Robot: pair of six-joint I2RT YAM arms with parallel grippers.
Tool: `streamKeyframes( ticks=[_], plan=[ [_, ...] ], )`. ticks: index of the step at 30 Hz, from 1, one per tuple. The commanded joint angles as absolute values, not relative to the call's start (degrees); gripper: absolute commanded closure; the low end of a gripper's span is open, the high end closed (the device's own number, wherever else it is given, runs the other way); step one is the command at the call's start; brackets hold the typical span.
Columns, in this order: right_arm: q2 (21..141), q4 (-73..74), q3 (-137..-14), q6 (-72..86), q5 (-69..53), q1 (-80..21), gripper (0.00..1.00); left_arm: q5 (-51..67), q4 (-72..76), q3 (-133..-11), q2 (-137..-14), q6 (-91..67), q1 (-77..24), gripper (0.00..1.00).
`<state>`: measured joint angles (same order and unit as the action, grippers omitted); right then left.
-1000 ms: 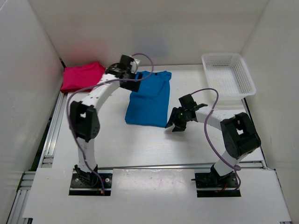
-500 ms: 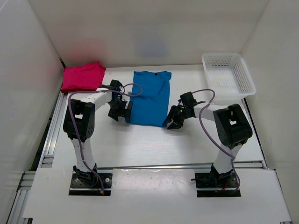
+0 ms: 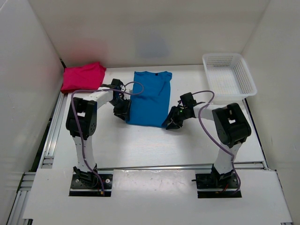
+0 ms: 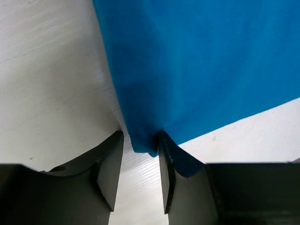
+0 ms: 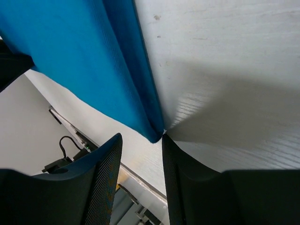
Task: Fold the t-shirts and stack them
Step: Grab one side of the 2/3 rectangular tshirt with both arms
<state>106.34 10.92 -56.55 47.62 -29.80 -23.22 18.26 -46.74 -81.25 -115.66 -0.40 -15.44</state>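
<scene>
Blue t-shirt (image 3: pixel 150 98): laid flat mid-table as a narrow oblong, collar at the far edge. Its near left corner is straddled by the left gripper (image 3: pixel 124 111), jaws apart, not clamped. Its near right corner is straddled likewise by the right gripper (image 3: pixel 168 123). Pink t-shirt (image 3: pixel 83 77): folded, far left corner. Basket (image 3: pixel 229 75): far right. Bare table (image 3: pixel 154 145) is seen toward the bases.

Robotics lab cell: white flat tabletop (image 3: pixel 140 140), white panel walls (image 3: pixel 28 70) around it, aluminium extrusion rails (image 3: pixel 49 140) along its left edge.
</scene>
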Motion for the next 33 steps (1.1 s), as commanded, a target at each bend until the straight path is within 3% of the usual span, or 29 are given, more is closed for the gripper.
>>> streamKeyframes(
  ticks=[1, 4, 6, 9, 10, 12, 23, 28, 33],
  plan=[
    [109.2, 13.1, -57.2, 46.4, -22.7, -22.4, 0.53, 20.2, -45.7, -81.2, -116.3, 0.0, -15.4, 0.54],
    [110.3, 14.7, -58.5, 46.4, -21.5, -22.4, 0.51, 21.5, -45.7, -81.2, -116.3, 0.0, -15.4, 0.59],
    [110.8, 15.4, -59.4, 46.4, -20.9, -22.4, 0.54, 22.1, -45.7, -81.2, -116.3, 0.0, -15.9, 0.71],
    [111.4, 15.4, -60.5, 46.4, -20.9, -22.4, 0.72, 22.1, -45.7, -81.2, -116.3, 0.0, -15.9, 0.89],
    [111.4, 15.4, -60.5, 46.4, -20.9, -22.4, 0.84, 22.1, -46.2, -81.2, -116.3, 0.0, -15.9, 0.89],
    [111.4, 15.4, -60.5, 46.4, -20.9, -21.9, 1.00, 22.1, -46.2, -80.6, -114.9, 0.0, -15.9, 0.89],
    [99.5, 22.5, -54.6, 37.4, -25.8, -23.3, 1.00, 17.9, -57.5, -71.3, -103.5, 0.0, -16.5, 0.89],
    [88.8, 29.1, -48.8, 34.0, -25.8, -26.3, 1.00, 16.3, -70.6, -70.2, -99.3, 0.0, -20.3, 0.89],
    [75.3, 38.0, -45.4, 34.0, -24.3, -31.1, 1.00, 7.2, -79.6, -69.7, -90.7, 0.0, -23.5, 0.89]
  ],
)
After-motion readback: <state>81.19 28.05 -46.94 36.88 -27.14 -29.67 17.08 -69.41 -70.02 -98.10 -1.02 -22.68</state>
